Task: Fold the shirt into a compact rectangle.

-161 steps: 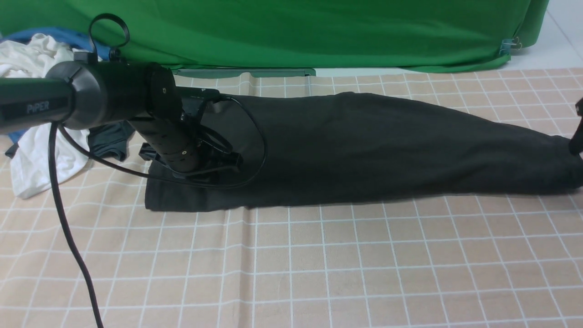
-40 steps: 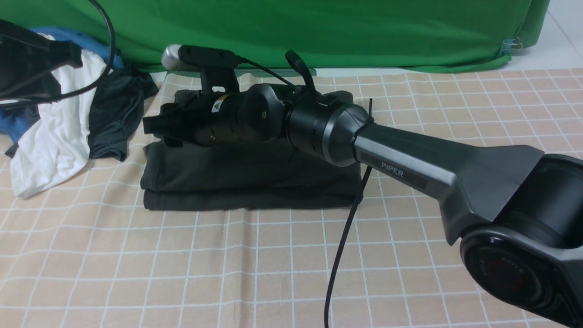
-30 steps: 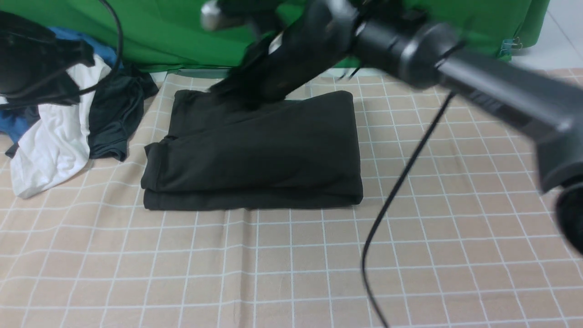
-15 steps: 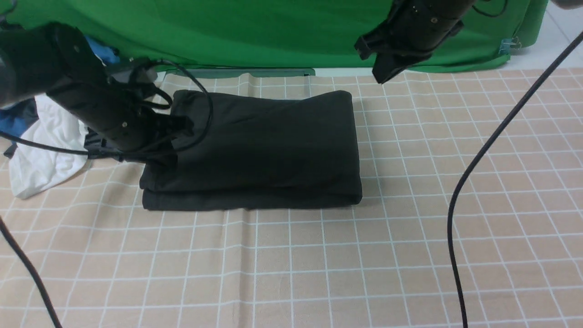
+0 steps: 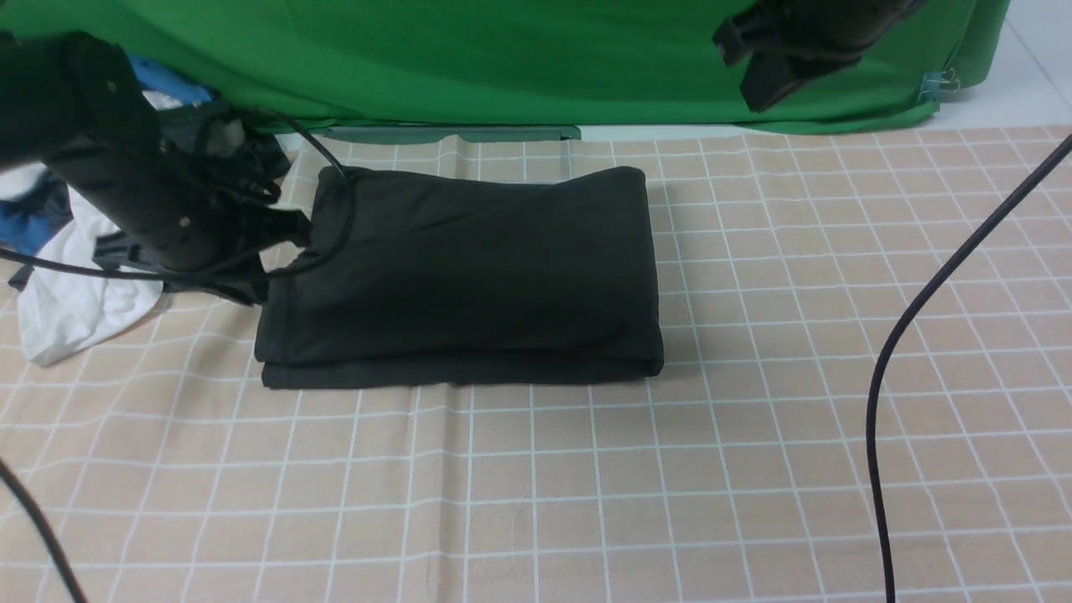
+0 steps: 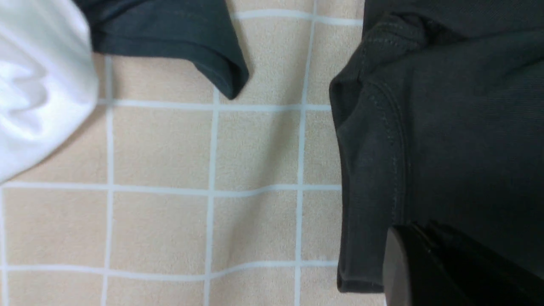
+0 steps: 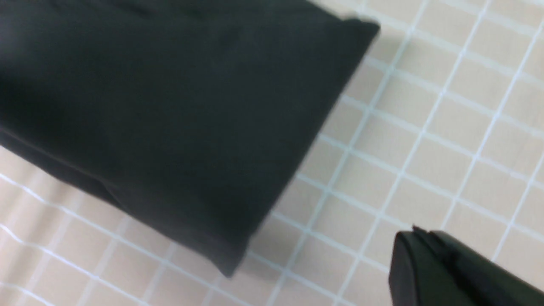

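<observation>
Your shirt [image 5: 469, 268] now lies folded on the desk [image 5: 586, 486] near 11 o'clock. Your right hand [image 5: 758, 84] has lifted to 1 o'clock, closed tight and empty. Your left hand [image 5: 280, 243], closed tight too, sits at the shirt's 9 o'clock edge.

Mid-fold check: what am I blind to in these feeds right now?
- Left gripper: in the front view the left arm covers the jaws; in the left wrist view the frame edge cuts off all but a tip.
- Right gripper: in the front view the top edge crops it.
- Shirt: inner layers hidden under the top fold; right wrist view is blurred.
- White shirt: partly behind the left arm.
</observation>
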